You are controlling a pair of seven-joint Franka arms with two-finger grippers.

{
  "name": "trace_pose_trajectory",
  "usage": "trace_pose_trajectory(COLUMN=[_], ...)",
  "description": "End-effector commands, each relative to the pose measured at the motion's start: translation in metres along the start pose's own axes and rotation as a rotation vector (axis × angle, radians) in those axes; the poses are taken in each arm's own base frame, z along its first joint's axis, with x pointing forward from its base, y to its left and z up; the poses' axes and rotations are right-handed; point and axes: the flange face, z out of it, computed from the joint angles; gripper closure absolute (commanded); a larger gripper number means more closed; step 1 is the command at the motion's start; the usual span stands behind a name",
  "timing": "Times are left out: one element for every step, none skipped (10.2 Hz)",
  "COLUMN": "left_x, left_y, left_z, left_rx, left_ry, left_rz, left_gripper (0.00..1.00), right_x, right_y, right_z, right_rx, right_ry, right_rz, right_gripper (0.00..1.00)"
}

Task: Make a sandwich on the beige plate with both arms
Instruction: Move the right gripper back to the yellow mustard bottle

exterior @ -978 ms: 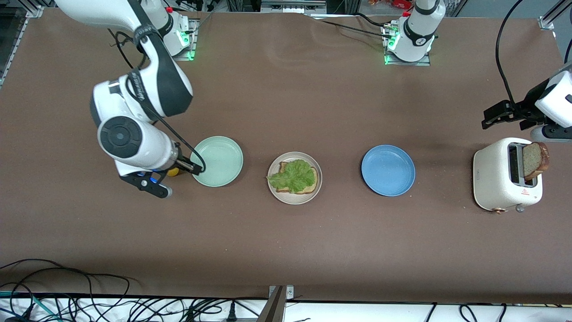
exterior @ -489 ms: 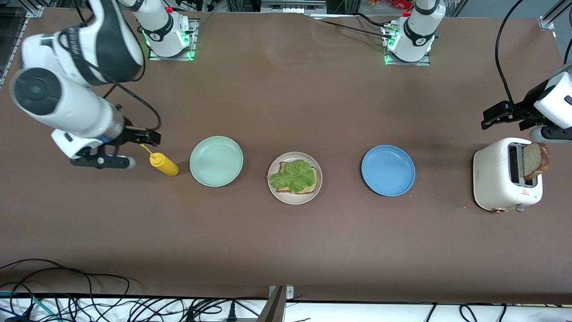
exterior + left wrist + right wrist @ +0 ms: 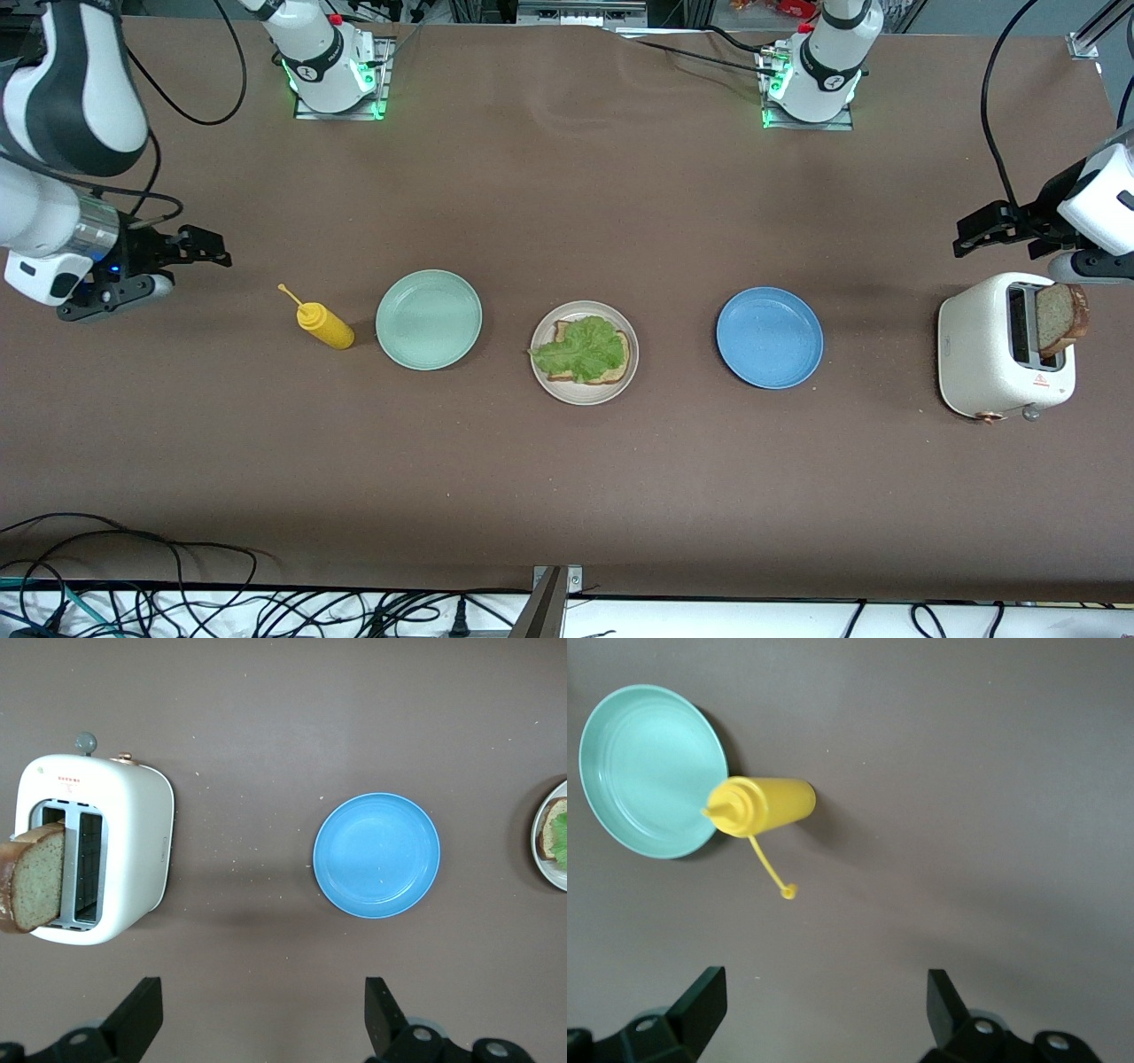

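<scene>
The beige plate (image 3: 567, 391) lies mid-table with one bread slice (image 3: 621, 367) on it and a ruffled lettuce leaf (image 3: 580, 348) on top of that. A second bread slice (image 3: 1060, 317) stands up out of the white toaster (image 3: 979, 350) at the left arm's end. My left gripper (image 3: 967, 232) hangs open and empty over bare table beside the toaster. Its wrist view shows the toaster (image 3: 133, 828) and that slice (image 3: 35, 879). My right gripper (image 3: 215, 248) is open and empty over bare table at the right arm's end.
A mint green plate (image 3: 429, 319) and a blue plate (image 3: 769, 337) flank the beige one. A yellow squeeze bottle (image 3: 324, 325) with its cap off on a strap stands beside the mint plate. Cables run along the table edge nearest the camera.
The right arm has swung away from the yellow bottle and mint plate toward its own end of the table, uncovering the bottle. The left arm has not moved.
</scene>
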Motion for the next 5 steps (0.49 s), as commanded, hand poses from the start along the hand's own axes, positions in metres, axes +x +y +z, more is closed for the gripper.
trace_pose_trajectory(left_x=[0.003, 0.003, 0.003, 0.003, 0.003], left_y=[-0.001, 0.0, 0.0, 0.0, 0.0], left_z=[-0.001, -0.002, -0.001, -0.001, -0.002], left_rx=[0.035, 0.035, 0.035, 0.035, 0.037], left_ry=[0.006, 0.007, 0.006, 0.006, 0.007], left_rz=[0.009, 0.011, 0.012, 0.012, 0.012], left_gripper=[0.0, 0.0, 0.0, 0.0, 0.0], right_x=[-0.01, -0.011, -0.013, -0.013, -0.015], right_y=[0.042, 0.055, 0.068, 0.081, 0.099], right_z=[0.026, 0.038, 0.052, 0.07, 0.089], right_rx=[0.072, 0.114, 0.152, 0.175, 0.213], right_ry=[0.068, 0.103, 0.136, 0.163, 0.218], right_rz=[-0.146, -0.207, -0.242, -0.303, -0.362], right_gripper=[0.0, 0.0, 0.0, 0.0, 0.0])
